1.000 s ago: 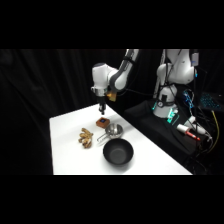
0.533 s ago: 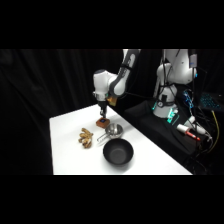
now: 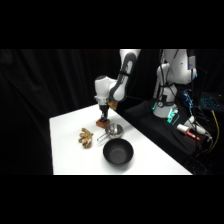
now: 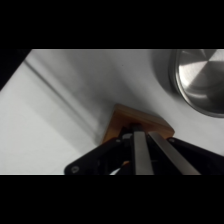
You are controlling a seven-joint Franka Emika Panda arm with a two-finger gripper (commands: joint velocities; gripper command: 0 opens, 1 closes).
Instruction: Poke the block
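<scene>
The gripper (image 3: 103,115) has come straight down since a second ago, when it hung clear above the table (image 3: 67,150); half a second ago it was lower, and now its tip is down on the block (image 3: 102,121). The block lies near the table's far edge, about midway along it, and has not shifted between the three moments. In the wrist view the two fingers (image 4: 140,152) stand close together, almost touching, pressed side by side onto the block's (image 4: 125,117) top, with only its orange-brown corner showing beyond them; the jaws are narrow and grip nothing.

Just beside the block, toward the table's right edge, stands the cup (image 3: 114,130), its handle pointing toward the near side; its shiny rim (image 4: 200,80) shows at the wrist view's upper right. The wooden piece (image 3: 85,138) lies nearer the table's middle, left of the cup. The black bowl (image 3: 118,151) sits toward the near edge. None of these has moved.
</scene>
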